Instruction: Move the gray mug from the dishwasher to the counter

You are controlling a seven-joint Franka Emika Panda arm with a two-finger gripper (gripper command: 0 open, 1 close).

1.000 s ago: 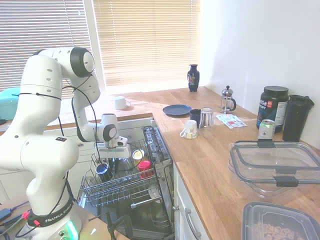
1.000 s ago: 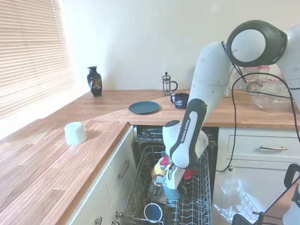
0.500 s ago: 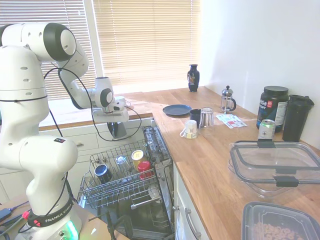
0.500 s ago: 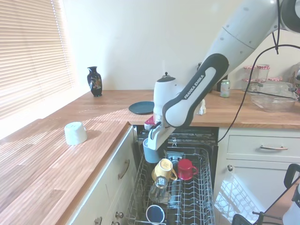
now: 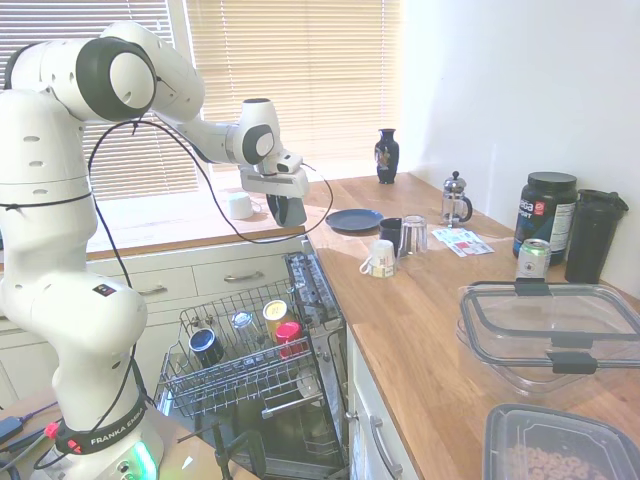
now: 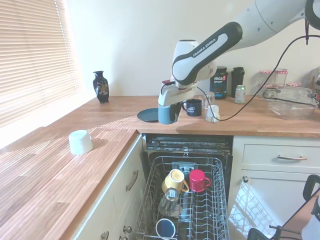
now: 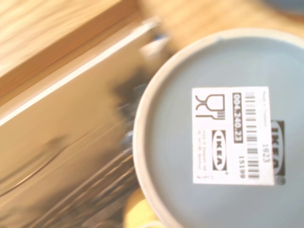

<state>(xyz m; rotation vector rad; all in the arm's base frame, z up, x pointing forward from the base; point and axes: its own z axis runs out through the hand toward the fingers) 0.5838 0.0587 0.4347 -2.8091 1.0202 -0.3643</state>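
Half done: jaws grip the gray mug (image 6: 168, 112) clear of the dishwasher (image 6: 186, 200), above the tabletop's (image 6: 90, 145) inner corner edge; setting down remains.

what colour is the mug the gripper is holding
Plain gray mug, held upside down in the gripper; seen best in the second exterior view.

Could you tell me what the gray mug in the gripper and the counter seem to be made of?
The gray mug looks like glazed ceramic: plain opaque gray, with a paler unglazed-looking ring around its stickered base in the wrist view. The counter looks like wood: light-brown staves with visible grain and a soft satin sheen where sunlight falls.
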